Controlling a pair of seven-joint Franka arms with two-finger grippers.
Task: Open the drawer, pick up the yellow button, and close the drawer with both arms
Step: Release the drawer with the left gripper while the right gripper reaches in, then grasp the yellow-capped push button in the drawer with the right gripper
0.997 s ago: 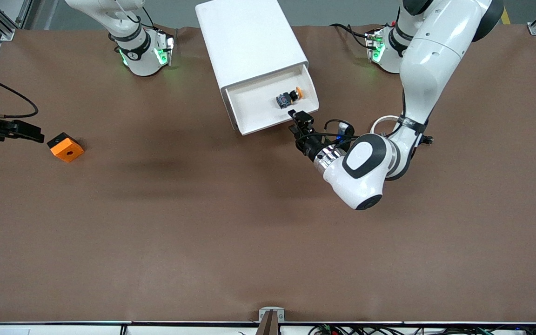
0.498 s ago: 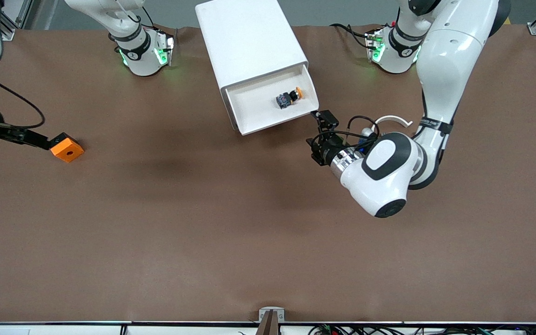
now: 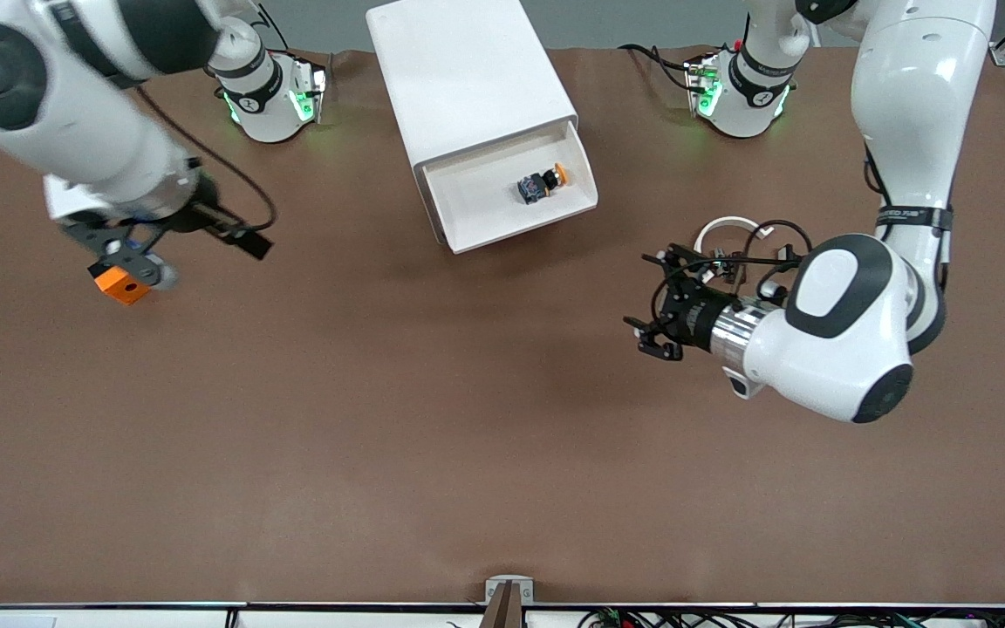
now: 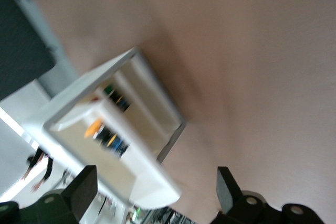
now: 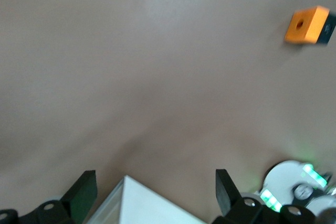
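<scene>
The button (image 3: 543, 183) lies in the open drawer (image 3: 476, 228); the block (image 3: 119, 284) lies toward the right arm's end.

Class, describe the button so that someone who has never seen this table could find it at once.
Find the white cabinet between the two arm bases; its top drawer is pulled open. Lying in that drawer is the button: tiny, black-bodied, with a round orange cap, unlike the larger orange block on the table.

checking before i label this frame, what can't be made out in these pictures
- Front view: the orange square block with a hole is partly covered by the right gripper above it.
- Left wrist view: motion blur smears the small orange-capped button in the open white plastic drawer.
- Right wrist view: the white box cabinet is cut off at the picture's edge.
</scene>
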